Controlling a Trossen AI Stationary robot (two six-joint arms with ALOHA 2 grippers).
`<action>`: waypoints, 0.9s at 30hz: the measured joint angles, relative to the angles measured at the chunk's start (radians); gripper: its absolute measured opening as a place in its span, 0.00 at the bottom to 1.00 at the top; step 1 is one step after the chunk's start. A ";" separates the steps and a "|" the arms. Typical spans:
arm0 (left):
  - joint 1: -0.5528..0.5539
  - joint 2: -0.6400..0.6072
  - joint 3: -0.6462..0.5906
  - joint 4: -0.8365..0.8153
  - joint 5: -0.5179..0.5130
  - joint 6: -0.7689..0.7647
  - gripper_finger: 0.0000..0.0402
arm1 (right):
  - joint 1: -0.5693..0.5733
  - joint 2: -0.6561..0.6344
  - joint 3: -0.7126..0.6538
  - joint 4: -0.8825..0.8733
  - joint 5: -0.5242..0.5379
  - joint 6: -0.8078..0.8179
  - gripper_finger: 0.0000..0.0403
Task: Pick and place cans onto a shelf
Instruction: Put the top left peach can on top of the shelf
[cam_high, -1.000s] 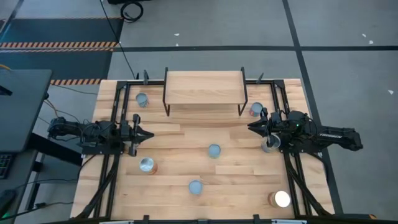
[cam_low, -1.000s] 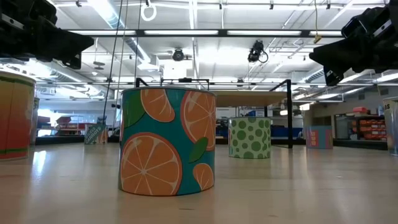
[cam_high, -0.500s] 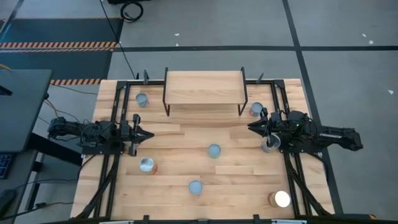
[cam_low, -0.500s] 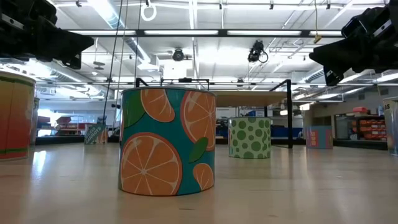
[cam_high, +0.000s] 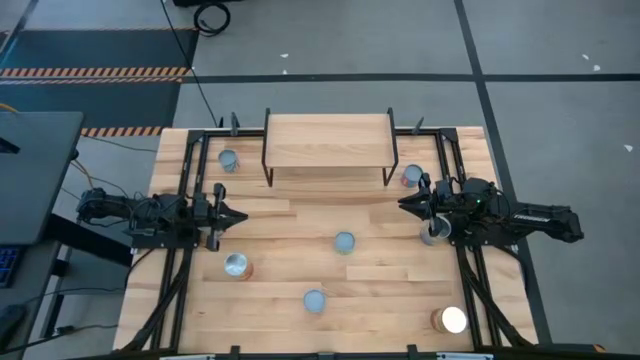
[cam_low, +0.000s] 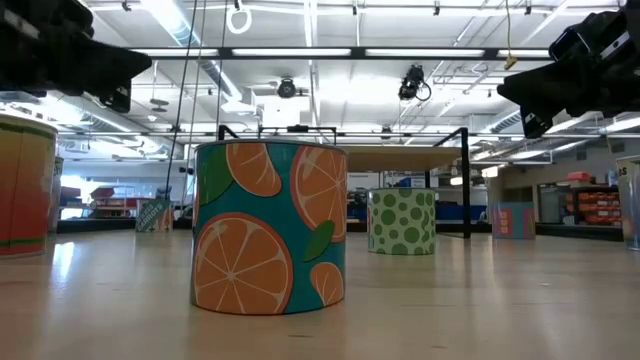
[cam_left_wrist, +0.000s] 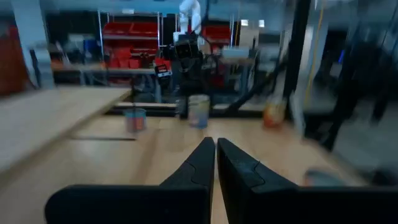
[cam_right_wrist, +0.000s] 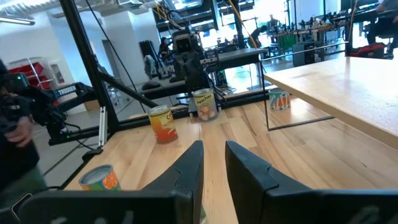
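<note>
The shelf (cam_high: 328, 141) stands bare at upper centre of the high view. Seven cans (cam_high: 344, 242) sit scattered on the surface (cam_high: 290, 215), none shelved. The right hand (cam_high: 408, 205), fingers slightly parted and empty, hovers at right of centre; the nearest can (cam_high: 433, 233) lies just below-right of its tips, under the wrist, standing upright. The left hand (cam_high: 240, 216), at left of centre, is closed and empty.

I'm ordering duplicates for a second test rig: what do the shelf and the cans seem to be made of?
The shelf: a pale board with visible grain, apparently light wood with a matte finish, on thin black legs that look like metal. The cans: tops glint silver-blue, suggesting metal; the nearest one in the low view wears a printed orange-slice label, paper or film, I can't tell.
</note>
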 joint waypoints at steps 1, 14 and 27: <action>0.000 -0.001 0.002 -0.002 0.000 -0.095 0.06 | 0.000 0.000 0.000 0.000 0.000 0.000 0.18; 0.028 0.293 0.367 -0.262 -0.054 -0.489 0.06 | 0.000 0.000 0.000 0.001 0.000 0.000 0.18; 0.079 0.652 0.896 -1.096 0.008 -0.578 0.06 | 0.000 0.000 0.000 0.001 0.000 0.000 0.18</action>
